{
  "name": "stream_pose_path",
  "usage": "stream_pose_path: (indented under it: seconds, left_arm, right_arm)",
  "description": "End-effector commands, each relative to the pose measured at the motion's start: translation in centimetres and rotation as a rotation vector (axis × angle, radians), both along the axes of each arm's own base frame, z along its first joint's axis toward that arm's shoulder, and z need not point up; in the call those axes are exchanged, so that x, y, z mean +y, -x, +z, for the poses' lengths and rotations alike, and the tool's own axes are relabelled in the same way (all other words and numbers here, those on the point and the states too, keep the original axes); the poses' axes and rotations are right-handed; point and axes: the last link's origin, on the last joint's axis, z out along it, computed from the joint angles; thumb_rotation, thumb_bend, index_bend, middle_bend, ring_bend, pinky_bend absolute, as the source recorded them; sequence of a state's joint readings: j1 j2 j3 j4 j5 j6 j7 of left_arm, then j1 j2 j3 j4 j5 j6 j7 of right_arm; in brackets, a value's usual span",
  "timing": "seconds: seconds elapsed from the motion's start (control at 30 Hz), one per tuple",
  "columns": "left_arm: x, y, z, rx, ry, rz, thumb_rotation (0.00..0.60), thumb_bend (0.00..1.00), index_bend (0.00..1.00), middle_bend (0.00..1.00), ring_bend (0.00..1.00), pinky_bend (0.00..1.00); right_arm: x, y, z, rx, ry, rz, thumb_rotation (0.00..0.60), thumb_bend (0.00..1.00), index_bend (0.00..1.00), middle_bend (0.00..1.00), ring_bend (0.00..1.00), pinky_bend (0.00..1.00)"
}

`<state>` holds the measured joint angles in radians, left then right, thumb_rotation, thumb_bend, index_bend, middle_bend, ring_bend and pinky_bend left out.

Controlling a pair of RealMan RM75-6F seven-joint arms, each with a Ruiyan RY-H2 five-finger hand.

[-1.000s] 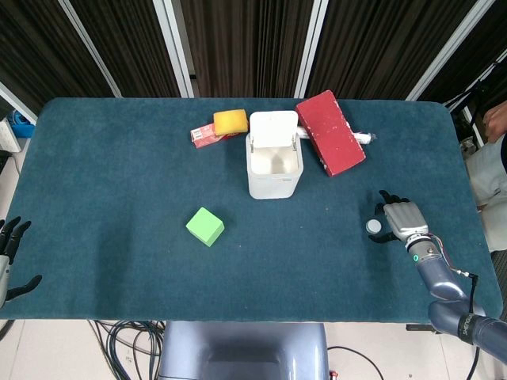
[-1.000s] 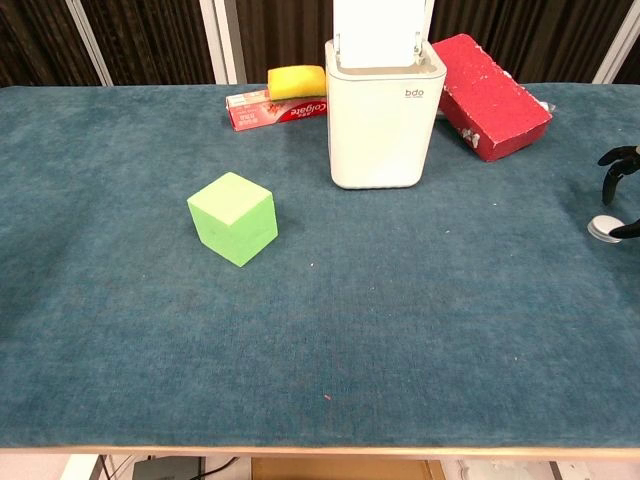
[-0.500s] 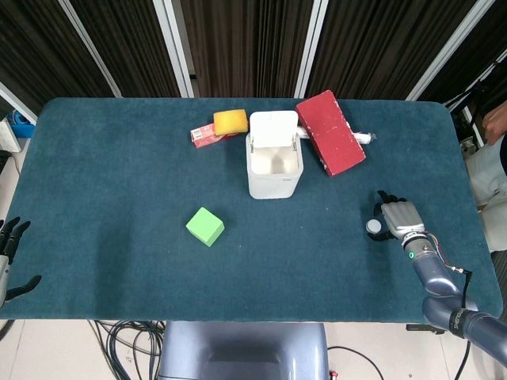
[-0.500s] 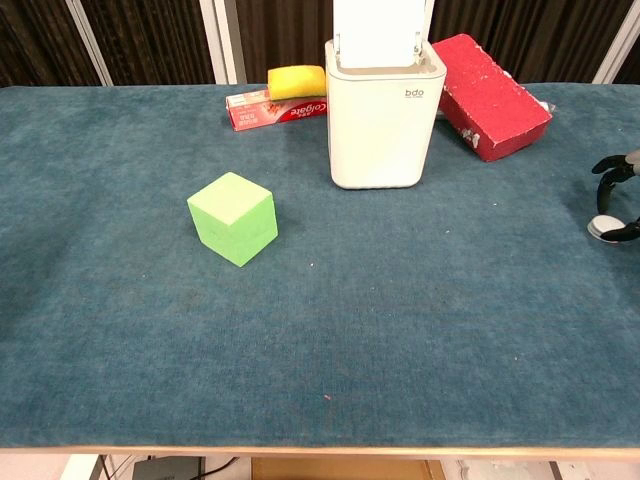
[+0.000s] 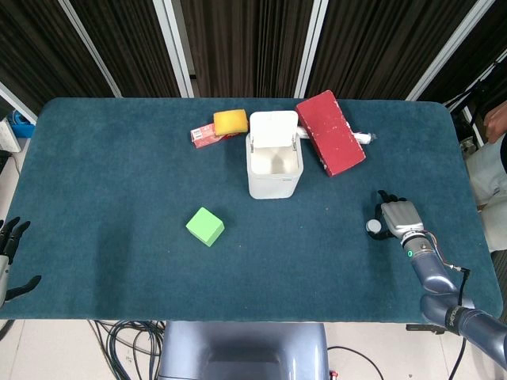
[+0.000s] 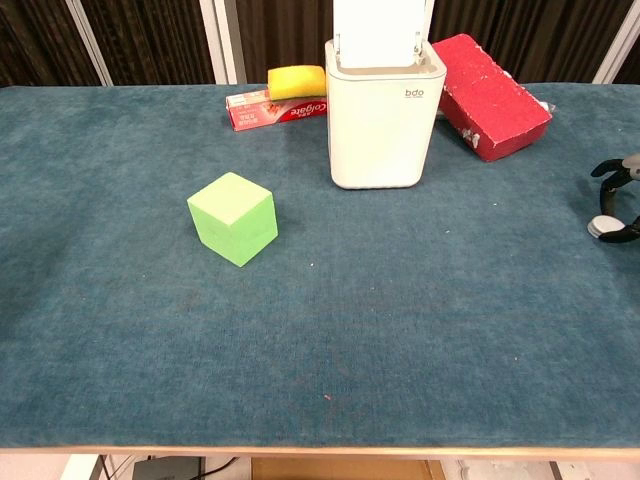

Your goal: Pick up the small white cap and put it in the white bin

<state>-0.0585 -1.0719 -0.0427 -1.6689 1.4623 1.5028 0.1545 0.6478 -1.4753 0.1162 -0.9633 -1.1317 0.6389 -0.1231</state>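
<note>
Cap: small white round plastic cap [image 5: 372,226] on our teal table [image 5: 119,174], far right, well apart from white lidded bin [image 5: 274,168].
Right hand [image 5: 398,219]: just beside cap; fingers curl around it, grip unclear.
Left hand [image 5: 9,253]: far off, fingers spread, empty.

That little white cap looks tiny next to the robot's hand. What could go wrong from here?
The small white cap lies flat on the cloth at the tips of the right hand, so the fingers might slide over it or flick it away instead of gripping it. Carrying it to the white bin, the arm passes close to the red block.
</note>
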Motion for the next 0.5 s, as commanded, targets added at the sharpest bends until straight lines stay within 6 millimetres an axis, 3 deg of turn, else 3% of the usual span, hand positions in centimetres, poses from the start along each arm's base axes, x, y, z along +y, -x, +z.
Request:
stream_pose_path:
  seconds: [0.03,0.3,0.5]
  left_arm:
    - [0.0,0.0,0.0,0.001,0.000,0.000,0.600,0.17,0.15,0.14,0.01,0.03]
    - [0.0,0.0,0.0,0.003,-0.001,0.000,0.600,0.17,0.16,0.14,0.01,0.03]
    - [0.0,0.0,0.0,0.004,-0.002,0.002,0.600,0.17,0.16,0.14,0.01,0.03]
  right_arm:
    - [0.0,0.2,-0.1,0.007,-0.001,0.000,0.600,0.16,0.47,0.11,0.14,0.23]
    - [-0.1,0.2,0.2,0.007,0.018,0.014,0.600,0.20,0.50,0.11,0.14,0.23]
    - [-0.5,-1.4,1.5,-0.044,0.060,0.062,0.600,0.20,0.50,0.11,0.14,0.23]
